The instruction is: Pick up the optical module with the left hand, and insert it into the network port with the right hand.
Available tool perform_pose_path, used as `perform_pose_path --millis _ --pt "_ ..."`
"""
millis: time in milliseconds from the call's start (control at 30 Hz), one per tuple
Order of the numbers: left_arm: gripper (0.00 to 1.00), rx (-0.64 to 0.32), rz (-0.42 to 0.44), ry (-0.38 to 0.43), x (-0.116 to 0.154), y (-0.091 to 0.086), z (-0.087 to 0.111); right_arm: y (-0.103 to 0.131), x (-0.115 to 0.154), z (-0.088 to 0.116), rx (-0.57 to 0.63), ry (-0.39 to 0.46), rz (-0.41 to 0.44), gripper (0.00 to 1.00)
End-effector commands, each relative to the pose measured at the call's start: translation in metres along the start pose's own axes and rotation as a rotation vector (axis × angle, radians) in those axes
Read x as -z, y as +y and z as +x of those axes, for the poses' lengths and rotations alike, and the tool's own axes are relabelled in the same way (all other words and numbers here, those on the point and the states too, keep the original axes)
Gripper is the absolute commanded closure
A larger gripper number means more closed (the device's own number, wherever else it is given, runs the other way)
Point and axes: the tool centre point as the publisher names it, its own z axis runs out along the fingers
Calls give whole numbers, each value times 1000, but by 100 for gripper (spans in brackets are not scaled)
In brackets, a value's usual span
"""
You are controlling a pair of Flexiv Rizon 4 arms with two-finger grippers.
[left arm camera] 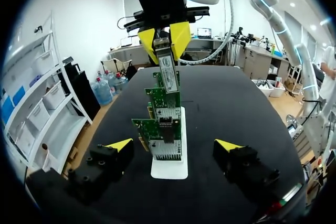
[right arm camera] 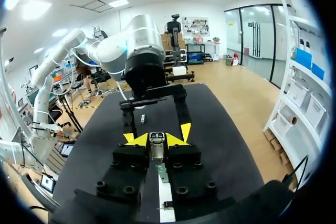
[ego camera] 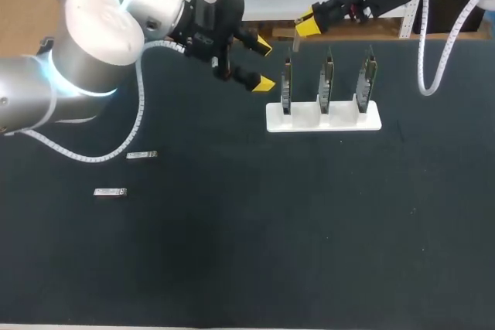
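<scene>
My right gripper (ego camera: 308, 27) is shut on a silver optical module (ego camera: 297, 39), held just above the leftmost of three green network cards (ego camera: 287, 86) in a white stand (ego camera: 325, 119). In the left wrist view that module (left arm camera: 168, 72) hangs upright from the right gripper (left arm camera: 164, 38), directly over the row of cards (left arm camera: 167, 129). In the right wrist view the module (right arm camera: 156, 144) sits between my right gripper's yellow fingertips (right arm camera: 138, 140), with a card (right arm camera: 161, 173) under it. My left gripper (ego camera: 263, 63) is open and holds nothing, just left of the stand, facing the cards.
Two spare silver modules (ego camera: 141, 155) (ego camera: 110, 192) lie flat on the dark table (ego camera: 271, 245) at the left. A white cable (ego camera: 421, 44) hangs from the right arm behind the stand.
</scene>
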Motion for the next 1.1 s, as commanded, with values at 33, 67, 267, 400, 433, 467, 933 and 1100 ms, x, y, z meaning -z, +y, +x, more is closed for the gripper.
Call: perform_pose_path --millis 33,67,267,400,433,467,933,1100 --pt "0 5 16 29 -4 8 1 -1 1 0 1 -2 2 100" --pt "0 5 16 32 -5 8 2 -2 1 0 1 -1 3 100" --pt "0 20 24 39 -7 12 7 -3 1 0 5 -10 1 100" --pt "0 22 30 42 -8 13 9 -4 1 0 6 -9 0 100" --pt "0 21 30 44 -8 14 9 -5 1 0 6 -9 1 100" --pt "0 21 31 45 -8 14 10 -5 1 0 5 -10 1 100" --pt "0 -8 86 63 -9 14 12 -9 0 -1 6 -5 0 100" --pt "0 -8 90 65 -11 13 11 -10 0 -1 5 -3 0 100"
